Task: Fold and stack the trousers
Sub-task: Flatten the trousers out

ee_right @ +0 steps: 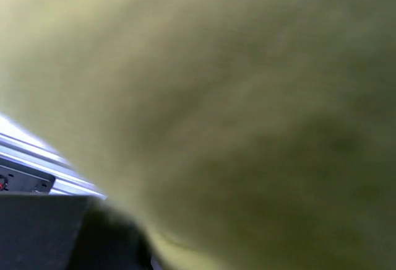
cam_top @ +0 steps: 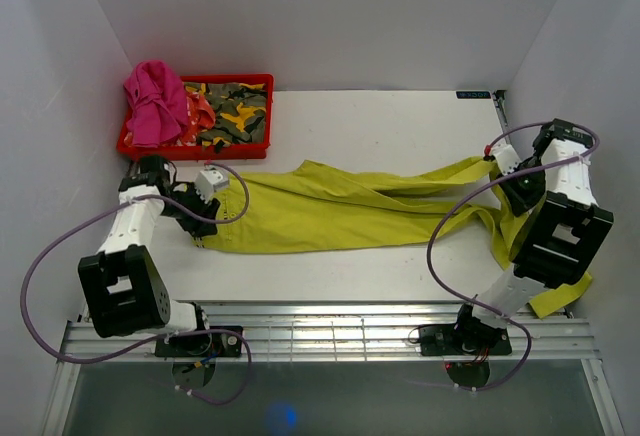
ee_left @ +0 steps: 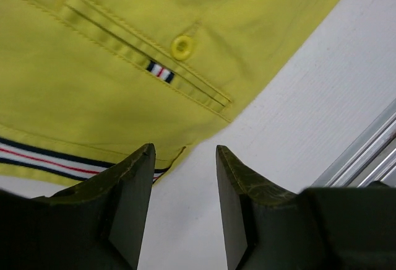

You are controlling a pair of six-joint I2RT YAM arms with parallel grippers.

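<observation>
The white counter (cam_top: 380, 116) carries the trousers (cam_top: 330, 211), which lie stretched across it. The waist is at the left, and the 2 legs run to the right. The far end lies at the front right corner beside the right arm. The legs lie side by side with a gap between them, and the cloth is rumpled and not squared, so I judge the task to be at its first fold, with no stacking done.

A red tray (cam_top: 200, 150) sits at the back left corner, close behind the waist of the trousers, and holds a pink cloth (cam_top: 152, 101) and a camouflage garment (cam_top: 235, 114).

The left gripper (ee_left: 184, 152) hovers at the waist edge. Its fingers (ee_left: 133, 183) are spread, with only bare counter between them, and grip nothing. The right gripper (cam_top: 512, 181) is at the leg ends. Its wrist view is filled with blurred yellow-green cloth, so I cannot tell whether its fingers are closed on the fabric.

Close to the left fingers are a back pocket (ee_left: 148, 59), a striped waistband trim (ee_left: 49, 158) and a yellow button (ee_left: 182, 46).

The next move probably calls for the leg ends to be carried toward the waist. That needs a secure pinch through both layers.
</observation>
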